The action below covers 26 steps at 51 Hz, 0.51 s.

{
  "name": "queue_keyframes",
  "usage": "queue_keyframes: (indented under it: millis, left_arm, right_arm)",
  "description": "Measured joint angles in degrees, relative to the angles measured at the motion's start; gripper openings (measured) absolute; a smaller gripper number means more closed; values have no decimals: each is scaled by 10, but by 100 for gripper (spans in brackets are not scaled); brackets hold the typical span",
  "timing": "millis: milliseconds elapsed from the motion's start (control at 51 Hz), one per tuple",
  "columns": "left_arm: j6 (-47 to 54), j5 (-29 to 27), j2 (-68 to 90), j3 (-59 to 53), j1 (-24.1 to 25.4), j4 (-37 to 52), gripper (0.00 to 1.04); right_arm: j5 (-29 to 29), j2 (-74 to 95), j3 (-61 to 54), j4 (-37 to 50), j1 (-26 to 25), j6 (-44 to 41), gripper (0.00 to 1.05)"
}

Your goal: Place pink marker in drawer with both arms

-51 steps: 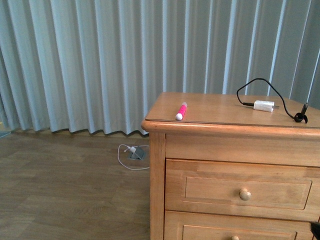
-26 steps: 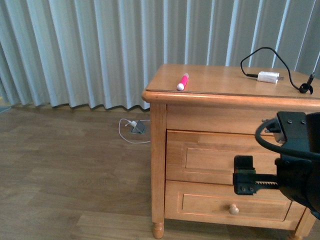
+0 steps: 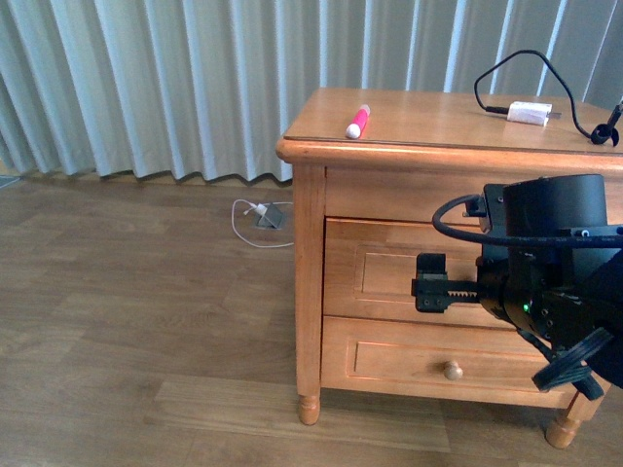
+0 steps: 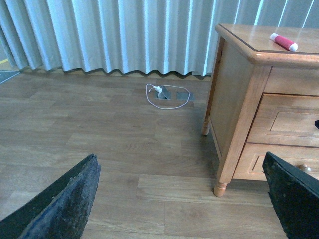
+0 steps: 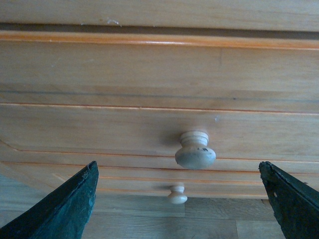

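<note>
My right pincer point(image 3: 431, 283) is hanging spread wide just in front of the upper drawer point(image 3: 375, 272), whose knob point(image 5: 195, 149) is sitting untouched between the fingers. My left pincer point(image 4: 179, 157) is gaping too, holding nothing, off beside the cabinet point(image 3: 307, 292). The pink marker point(image 3: 357, 122) is lying on the cabinet's top, near its left front edge. I am judging this as the reach for the knob. Next I am needing to close in squarely, clamp it and pull straight out.
</note>
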Motion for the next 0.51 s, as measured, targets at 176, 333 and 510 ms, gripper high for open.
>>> queue_keyframes:
  millis: [176,333,510]
  left_arm:
    - [0,0,0,0,0,0,99]
    - [0,0,0,0,0,0,99]
    - [0,0,0,0,0,0,99]
  right_arm:
    - [0,21,28,-6,-5,0,96]
    - [2,33,46,-13,-10,-1,96]
    - [4,50,59,-23,-16,-7,96]
